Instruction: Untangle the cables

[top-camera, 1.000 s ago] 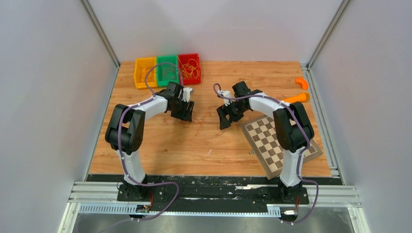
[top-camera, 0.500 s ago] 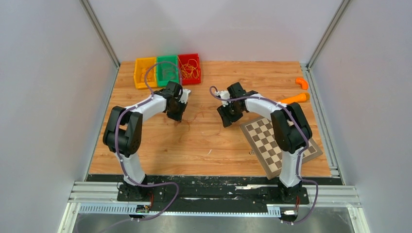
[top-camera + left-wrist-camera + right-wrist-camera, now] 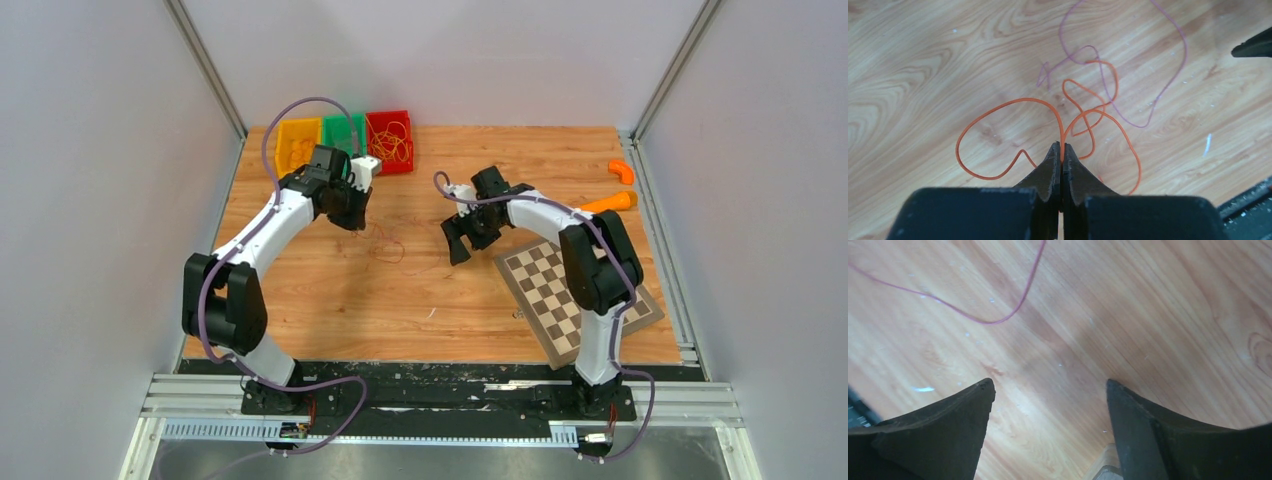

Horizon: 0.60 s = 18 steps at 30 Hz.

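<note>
Pale grey walls (image 3: 100,200) enclose a wooden surface (image 3: 440,300), with the two arms bolted at its near edge. At the far left corner stand three small bins in a row: a yellow bin (image 3: 280,150), a green bin (image 3: 343,119) partly hidden by the left arm, and a red bin (image 3: 410,140) holding a loose heap of thin yellow and orange cables (image 3: 393,145). A chessboard (image 3: 570,290) lies tilted on the near right, under the right arm. Beyond it, near the right edge, rest an orange carrot-shaped piece (image 3: 610,203) and a small curved orange piece (image 3: 622,170).

Toward the far left of the middle, the left hand (image 3: 358,222) reaches out just in front of the bins. Its fingers are pressed together on an orange cable (image 3: 1018,99), pinched at the very tips, and the strand's loops spread out over the wood to either side. A purplish-red cable (image 3: 1185,50) lies on the surface just beyond, its curls crossing the orange loops.

To the right of these strands, the right hand (image 3: 457,248) points down at the surface with its fingers spread wide and nothing between them. One bend of the purplish-red cable shows on the wood ahead of its tips, apart from them.
</note>
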Available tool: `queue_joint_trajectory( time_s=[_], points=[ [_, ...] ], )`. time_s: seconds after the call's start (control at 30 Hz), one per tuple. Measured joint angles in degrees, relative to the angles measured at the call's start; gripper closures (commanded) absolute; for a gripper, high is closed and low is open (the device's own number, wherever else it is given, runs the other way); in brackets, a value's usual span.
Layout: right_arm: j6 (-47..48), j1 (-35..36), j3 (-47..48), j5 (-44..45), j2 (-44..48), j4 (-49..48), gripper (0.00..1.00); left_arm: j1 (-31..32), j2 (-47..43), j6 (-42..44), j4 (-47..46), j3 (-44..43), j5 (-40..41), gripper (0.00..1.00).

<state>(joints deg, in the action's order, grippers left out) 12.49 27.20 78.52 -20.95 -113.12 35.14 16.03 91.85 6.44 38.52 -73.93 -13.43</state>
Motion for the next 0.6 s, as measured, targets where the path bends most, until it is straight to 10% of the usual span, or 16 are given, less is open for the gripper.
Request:
queue_joint_trajectory(
  time_s=[0.33,0.6],
  points=[
    [-0.7,-1.1,-2.6,-20.1,9.9,-7.0,0.02,-0.2,-3.2,-1.3,3.5,-6.1,-10.9,1.00],
    [0.4,-0.7,-2.6,-21.1,10.1,-11.9,0.09,-1.1,-5.6,1.0,9.8,-31.3,-12.5,1.00]
  ],
)
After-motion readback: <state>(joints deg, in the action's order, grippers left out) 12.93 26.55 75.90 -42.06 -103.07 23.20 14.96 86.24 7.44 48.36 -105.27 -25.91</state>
